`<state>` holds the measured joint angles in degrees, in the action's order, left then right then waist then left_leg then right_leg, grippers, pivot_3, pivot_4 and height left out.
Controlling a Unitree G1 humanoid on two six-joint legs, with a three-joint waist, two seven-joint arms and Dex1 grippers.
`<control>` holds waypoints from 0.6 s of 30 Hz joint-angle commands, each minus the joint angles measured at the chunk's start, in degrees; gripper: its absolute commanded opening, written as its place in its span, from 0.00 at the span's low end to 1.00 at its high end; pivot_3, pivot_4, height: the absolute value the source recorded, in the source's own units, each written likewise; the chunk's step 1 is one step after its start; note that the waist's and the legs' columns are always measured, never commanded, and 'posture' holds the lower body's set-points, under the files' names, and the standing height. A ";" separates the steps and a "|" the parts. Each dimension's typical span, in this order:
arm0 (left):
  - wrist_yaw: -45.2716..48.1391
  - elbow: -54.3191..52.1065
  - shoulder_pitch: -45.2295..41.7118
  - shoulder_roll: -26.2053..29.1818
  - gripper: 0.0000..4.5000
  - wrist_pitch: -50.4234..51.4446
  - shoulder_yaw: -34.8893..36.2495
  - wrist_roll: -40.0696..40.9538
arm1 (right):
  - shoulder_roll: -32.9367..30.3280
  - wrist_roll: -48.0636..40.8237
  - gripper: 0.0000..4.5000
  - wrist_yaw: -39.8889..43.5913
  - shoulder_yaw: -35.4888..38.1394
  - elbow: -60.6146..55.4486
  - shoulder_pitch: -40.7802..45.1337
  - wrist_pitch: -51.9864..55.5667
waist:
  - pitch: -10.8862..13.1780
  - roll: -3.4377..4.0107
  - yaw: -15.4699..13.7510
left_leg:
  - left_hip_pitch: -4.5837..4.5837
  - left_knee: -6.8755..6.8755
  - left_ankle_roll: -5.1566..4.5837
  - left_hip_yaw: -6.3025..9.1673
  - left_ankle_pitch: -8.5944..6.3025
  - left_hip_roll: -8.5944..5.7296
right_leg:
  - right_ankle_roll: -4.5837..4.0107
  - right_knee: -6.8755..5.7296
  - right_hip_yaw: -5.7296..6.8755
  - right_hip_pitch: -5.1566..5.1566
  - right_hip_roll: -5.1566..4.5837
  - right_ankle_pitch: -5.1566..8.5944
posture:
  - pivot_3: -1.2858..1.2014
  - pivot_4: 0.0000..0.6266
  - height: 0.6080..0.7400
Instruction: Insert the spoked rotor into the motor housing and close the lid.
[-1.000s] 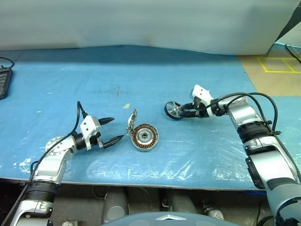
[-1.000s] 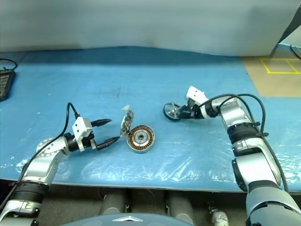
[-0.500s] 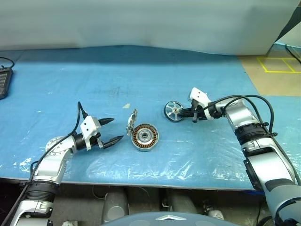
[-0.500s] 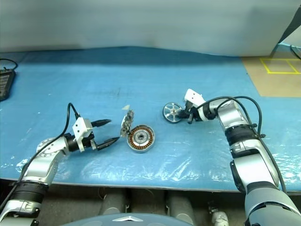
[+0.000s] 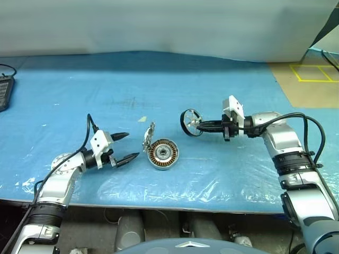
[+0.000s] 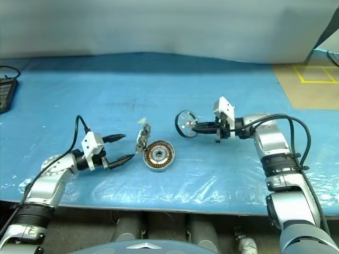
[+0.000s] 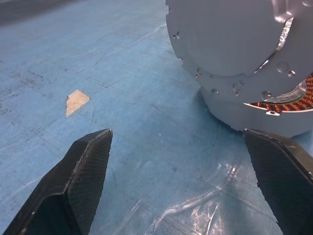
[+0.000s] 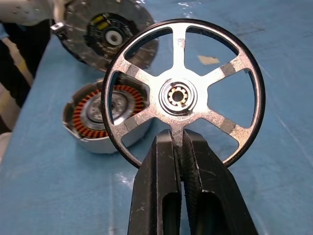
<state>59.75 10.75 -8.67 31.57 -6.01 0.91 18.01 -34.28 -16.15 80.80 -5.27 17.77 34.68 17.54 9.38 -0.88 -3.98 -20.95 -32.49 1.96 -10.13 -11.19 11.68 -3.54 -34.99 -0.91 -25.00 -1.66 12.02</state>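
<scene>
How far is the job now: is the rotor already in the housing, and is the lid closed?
Done: the right tool has pinched one spoke of the rotor and holds it above the mat, upright. In hand: bringing it to the housing, whose copper windings are uncovered. Left: seat the rotor, then close the lid, which stands on edge against the housing. The left tool waits open beside it.

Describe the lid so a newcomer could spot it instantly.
On the blue sheet, find the copper-wound motor housing ahead of the open left gripper. The lid is the grey disc propped on edge against it, without the rotor's black rim.
</scene>
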 commanded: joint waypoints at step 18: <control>7.52 -7.58 8.60 0.69 1.00 -1.73 -0.12 3.91 | 2.87 -3.96 0.00 4.67 -5.11 -9.41 0.92 2.28 | 0.00 0.00 0.01 | -0.02 0.05 0.01 0.02 0.00 0.02 | -0.01 0.08 0.04 0.00 0.00 -0.01 | 0.52 0.24 1.00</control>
<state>66.51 5.55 -0.59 32.01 -6.56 0.60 21.36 -31.15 -18.47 84.26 -10.47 10.74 34.45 20.37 9.38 -0.88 -3.97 -20.97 -32.43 1.97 -10.10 -11.19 11.70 -3.55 -34.91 -0.87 -25.00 -1.66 12.01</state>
